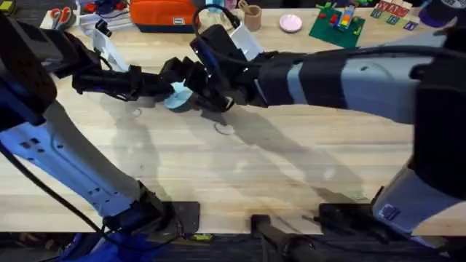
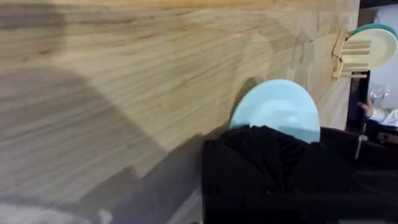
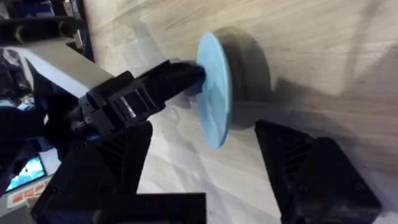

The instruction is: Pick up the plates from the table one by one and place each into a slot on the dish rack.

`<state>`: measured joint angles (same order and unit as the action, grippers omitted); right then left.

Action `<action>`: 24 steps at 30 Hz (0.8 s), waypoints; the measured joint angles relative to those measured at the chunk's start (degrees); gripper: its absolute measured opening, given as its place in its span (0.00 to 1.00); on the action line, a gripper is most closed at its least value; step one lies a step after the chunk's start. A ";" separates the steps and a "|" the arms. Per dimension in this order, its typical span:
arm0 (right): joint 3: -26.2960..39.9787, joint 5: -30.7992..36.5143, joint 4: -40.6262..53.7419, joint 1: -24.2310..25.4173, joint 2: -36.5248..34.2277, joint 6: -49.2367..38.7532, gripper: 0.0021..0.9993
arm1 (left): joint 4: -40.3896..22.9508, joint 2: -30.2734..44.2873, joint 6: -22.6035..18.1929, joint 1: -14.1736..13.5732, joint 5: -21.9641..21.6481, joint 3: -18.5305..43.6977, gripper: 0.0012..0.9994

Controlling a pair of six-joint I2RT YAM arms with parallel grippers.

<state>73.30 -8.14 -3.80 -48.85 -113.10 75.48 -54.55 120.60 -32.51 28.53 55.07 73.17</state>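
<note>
A light sky blue plate (image 1: 178, 95) is held on edge just above the table (image 1: 240, 167), left of its middle. My left gripper (image 1: 166, 81) is shut on the plate's rim; its black finger (image 2: 268, 144) covers the lower part of the plate (image 2: 277, 107). Seen from the right wrist, the plate (image 3: 215, 81) stands edge-on with the left gripper (image 3: 184, 78) clamped on it. My right gripper (image 3: 205, 132) is open, one finger on each side of the plate's lower edge, not touching it. The dish rack (image 2: 346, 57) holds a cream plate (image 2: 375, 47) with a teal plate behind it.
Along the table's far edge lie an orange bag (image 1: 164, 14), a brown cup (image 1: 252, 17), a pink round thing (image 1: 291, 23) and a green baseplate with bricks (image 1: 336, 26). Bare wood stretches from the arms toward the near edge.
</note>
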 joint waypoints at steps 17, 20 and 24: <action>0.07 0.02 -3.05 -0.01 -3.17 0.78 0.72 | -0.01 0.00 0.00 0.00 0.00 0.00 0.04; 0.07 0.03 -3.33 0.01 -3.26 0.82 0.59 | -0.01 0.00 0.00 0.00 0.00 0.00 0.04; 0.13 0.03 -3.50 0.01 -4.20 0.78 0.31 | -0.01 0.00 0.00 0.00 0.00 0.00 0.04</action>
<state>73.43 -8.12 -7.29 -48.84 -117.29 76.26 -54.57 120.60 -32.51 28.53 55.07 73.17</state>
